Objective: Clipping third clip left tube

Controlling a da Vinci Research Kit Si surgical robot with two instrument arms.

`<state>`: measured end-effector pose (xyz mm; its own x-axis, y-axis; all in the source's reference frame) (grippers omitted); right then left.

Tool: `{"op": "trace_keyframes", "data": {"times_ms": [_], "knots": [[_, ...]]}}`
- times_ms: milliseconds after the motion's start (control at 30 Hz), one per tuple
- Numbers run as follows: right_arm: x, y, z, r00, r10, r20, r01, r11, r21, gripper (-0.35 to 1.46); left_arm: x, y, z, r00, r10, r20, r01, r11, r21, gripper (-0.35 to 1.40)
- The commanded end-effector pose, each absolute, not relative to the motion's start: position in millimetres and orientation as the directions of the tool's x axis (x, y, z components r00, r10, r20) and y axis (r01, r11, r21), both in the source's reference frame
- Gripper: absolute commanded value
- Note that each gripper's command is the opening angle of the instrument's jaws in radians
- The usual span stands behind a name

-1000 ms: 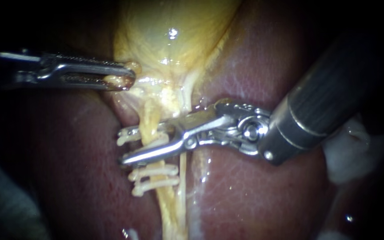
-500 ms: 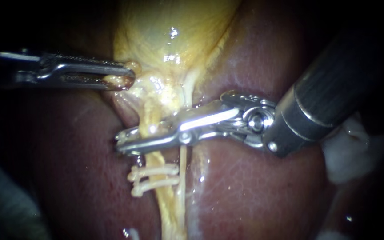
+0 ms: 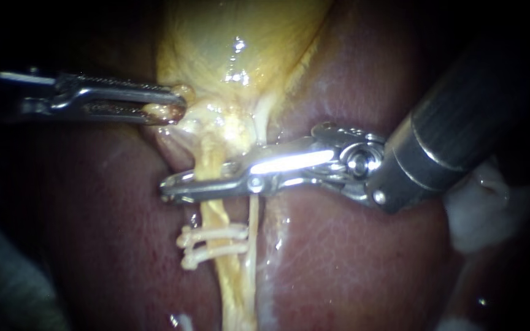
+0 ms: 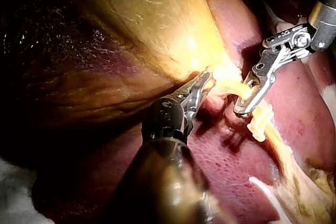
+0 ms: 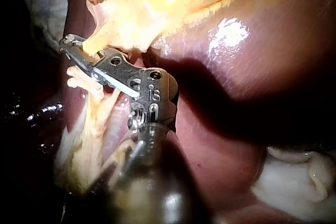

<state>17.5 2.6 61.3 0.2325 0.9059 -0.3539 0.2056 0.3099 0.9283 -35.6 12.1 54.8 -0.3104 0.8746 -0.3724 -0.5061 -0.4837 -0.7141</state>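
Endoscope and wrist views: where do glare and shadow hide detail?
Endoscope view: glare on the right instrument, clamped on the left tube; left instrument fades into darkness. Left wrist view: glare on gallbladder. Right wrist view: highlight on liver, deep shadow beside.

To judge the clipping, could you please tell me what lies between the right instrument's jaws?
The right instrument has the left tube between its shut jaws; any clip inside is covered by them.
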Motion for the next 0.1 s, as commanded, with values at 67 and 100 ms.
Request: {"op": "trace_keyframes", "data": {"times_ms": [67, 100], "knots": [[17.5, 2.6, 61.4, 0.233, 0.906, -0.353, 0.205, 0.309, 0.929, -0.35, -35.6, 12.2, 54.9, -0.311, 0.875, -0.372, -0.506, -0.484, -0.714, -0.35], [17.6, 2.5, 61.5, 0.233, 0.906, -0.353, 0.205, 0.309, 0.929, -0.35, -35.6, 12.2, 54.9, -0.311, 0.875, -0.372, -0.506, -0.484, -0.714, -0.35]]}}
